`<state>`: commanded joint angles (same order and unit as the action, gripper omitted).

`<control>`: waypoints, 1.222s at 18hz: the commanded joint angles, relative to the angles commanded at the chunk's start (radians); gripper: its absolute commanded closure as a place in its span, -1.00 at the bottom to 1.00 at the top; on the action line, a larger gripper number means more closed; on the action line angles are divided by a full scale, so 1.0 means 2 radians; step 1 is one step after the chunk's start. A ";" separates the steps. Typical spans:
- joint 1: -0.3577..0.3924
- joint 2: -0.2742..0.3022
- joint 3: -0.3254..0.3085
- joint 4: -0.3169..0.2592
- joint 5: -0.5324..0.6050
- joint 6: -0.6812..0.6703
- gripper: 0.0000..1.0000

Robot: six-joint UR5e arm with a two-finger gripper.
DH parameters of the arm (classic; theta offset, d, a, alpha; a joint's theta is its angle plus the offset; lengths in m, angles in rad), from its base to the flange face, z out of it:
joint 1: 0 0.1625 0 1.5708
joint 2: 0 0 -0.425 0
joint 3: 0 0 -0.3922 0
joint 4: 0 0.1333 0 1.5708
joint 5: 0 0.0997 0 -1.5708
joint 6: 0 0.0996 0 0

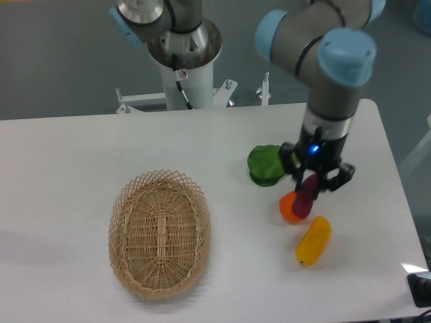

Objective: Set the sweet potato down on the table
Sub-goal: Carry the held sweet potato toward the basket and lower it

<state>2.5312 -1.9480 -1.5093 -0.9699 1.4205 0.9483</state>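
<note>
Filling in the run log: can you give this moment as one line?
gripper: shut on sweet potato | potato: airborne, overlapping orange in view | table: not reached | basket: empty
</note>
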 joint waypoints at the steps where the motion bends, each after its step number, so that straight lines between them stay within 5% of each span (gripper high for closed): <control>1: -0.008 -0.008 -0.005 0.019 0.001 -0.015 0.75; 3: -0.021 -0.027 -0.006 0.041 0.003 -0.025 0.75; 12: -0.031 -0.076 -0.013 0.052 0.005 -0.021 0.74; 16: -0.043 -0.099 -0.014 0.059 0.052 -0.003 0.74; 22: -0.045 -0.101 -0.045 0.095 0.058 -0.002 0.71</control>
<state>2.4421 -2.1506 -1.5984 -0.7793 1.5355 0.9434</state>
